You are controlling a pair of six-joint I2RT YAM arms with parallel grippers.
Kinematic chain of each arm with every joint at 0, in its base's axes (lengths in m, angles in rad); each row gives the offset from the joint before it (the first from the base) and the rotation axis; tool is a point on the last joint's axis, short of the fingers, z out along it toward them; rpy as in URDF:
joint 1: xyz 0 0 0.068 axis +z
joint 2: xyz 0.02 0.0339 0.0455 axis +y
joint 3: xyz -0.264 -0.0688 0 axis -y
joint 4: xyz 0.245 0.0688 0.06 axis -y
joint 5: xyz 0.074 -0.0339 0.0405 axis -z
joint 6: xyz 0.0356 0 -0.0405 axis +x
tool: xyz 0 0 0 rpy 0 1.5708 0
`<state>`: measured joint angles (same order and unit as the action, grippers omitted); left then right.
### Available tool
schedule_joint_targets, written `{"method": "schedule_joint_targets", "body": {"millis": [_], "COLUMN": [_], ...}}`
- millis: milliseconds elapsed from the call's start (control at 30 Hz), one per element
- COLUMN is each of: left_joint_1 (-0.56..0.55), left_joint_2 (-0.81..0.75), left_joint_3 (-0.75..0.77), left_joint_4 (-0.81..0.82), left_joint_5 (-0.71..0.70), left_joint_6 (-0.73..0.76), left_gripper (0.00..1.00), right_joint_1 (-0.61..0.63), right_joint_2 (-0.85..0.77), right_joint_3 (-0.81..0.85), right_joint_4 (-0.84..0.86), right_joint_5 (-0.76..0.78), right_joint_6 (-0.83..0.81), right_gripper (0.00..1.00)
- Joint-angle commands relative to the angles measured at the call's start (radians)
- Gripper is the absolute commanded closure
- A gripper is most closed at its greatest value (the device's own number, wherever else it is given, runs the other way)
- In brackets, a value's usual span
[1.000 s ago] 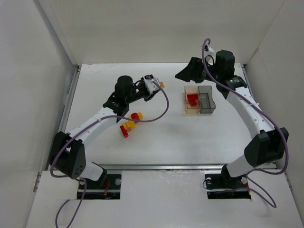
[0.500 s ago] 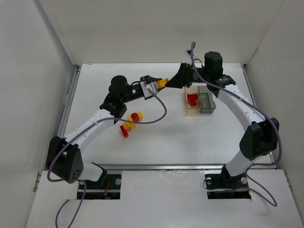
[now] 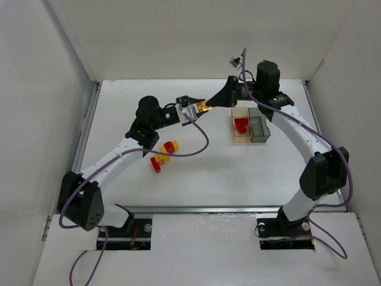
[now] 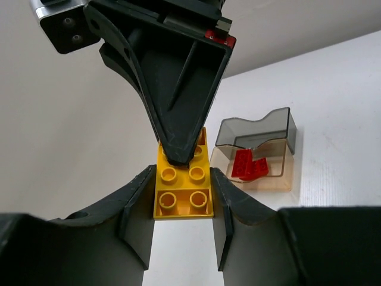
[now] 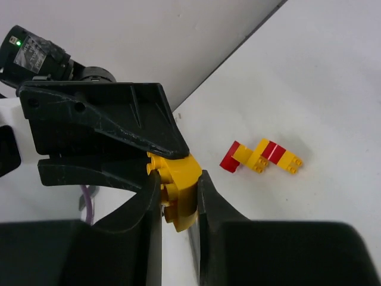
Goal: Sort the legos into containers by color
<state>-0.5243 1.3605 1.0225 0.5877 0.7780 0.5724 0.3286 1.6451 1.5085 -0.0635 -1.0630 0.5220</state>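
Left wrist view: yellow brick [image 4: 183, 187], studs toward the lens, is pinched by its sides between the two fingers of the left gripper [image 4: 183, 205], which is closed down on it. The right gripper [image 4: 178, 156] reaches in from above, its tips nipped on the brick's far edge. The right wrist view agrees: its fingers sit tight on both faces of the same brick, no gap showing. So both pincers grip one piece, held in the air over the far middle of the table [image 3: 238, 173], near the containers on their left. Amber bin [image 3: 236, 138] holds a couple of red bricks [image 3: 240, 124]. Grey bin [image 3: 259, 134], joined to it on the right, looks empty. A loose cluster [image 3: 162, 156] of red and yellow pieces lies near the left arm, well apart from the bins; some seem stuck together. My reading: a hand-over mid-way, with sorting under half done. Some red is binned, no yellow is in yet, and the cluster is untouched.
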Motion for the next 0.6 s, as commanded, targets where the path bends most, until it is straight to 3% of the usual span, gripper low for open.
{"method": "schedule_joint_targets", "body": {"millis": [0, 33, 67, 233, 267, 300, 433, 533, 567], "left_joint_1": [-0.008, -0.008, -0.008, -0.008, -0.008, -0.008, -0.008, -0.008, -0.008], "left_joint_2": [-0.034, -0.034, -0.023, -0.023, -0.023, -0.023, -0.023, -0.023, -0.023], "left_joint_3": [0.014, 0.025, 0.025, 0.025, 0.025, 0.025, 0.025, 0.025, 0.025], "left_joint_4": [0.096, 0.096, 0.096, 0.081, 0.063, 0.049, -0.035, -0.126, -0.150], "left_joint_5": [-0.016, -0.026, -0.040, -0.095, -0.108, -0.121, -0.181, -0.216, -0.244], "left_joint_6": [-0.060, -0.060, -0.078, -0.098, -0.098, -0.098, -0.098, -0.098, -0.098], "left_gripper": [1.00, 1.00, 0.96, 0.37, 0.10, 0.01, 0.00, 0.00, 0.00], "right_joint_1": [0.020, 0.020, 0.020, -0.026, -0.039, -0.051, -0.132, -0.195, -0.206], "right_joint_2": [-0.004, -0.004, -0.004, -0.022, -0.033, -0.033, -0.067, -0.094, -0.094], "right_joint_3": [0.024, 0.024, 0.024, -0.008, -0.031, -0.040, -0.106, -0.131, -0.122], "right_joint_4": [0.070, 0.070, 0.070, 0.070, 0.070, 0.070, 0.042, -0.095, -0.166], "right_joint_5": [-0.064, -0.064, -0.064, -0.013, 0.001, 0.017, 0.139, 0.311, 0.463], "right_joint_6": [-0.036, -0.036, -0.036, -0.022, -0.022, 0.004, 0.033, -0.006, -0.039], "right_gripper": [0.91, 1.00, 1.00, 1.00, 1.00, 1.00, 1.00, 1.00, 1.00]}}
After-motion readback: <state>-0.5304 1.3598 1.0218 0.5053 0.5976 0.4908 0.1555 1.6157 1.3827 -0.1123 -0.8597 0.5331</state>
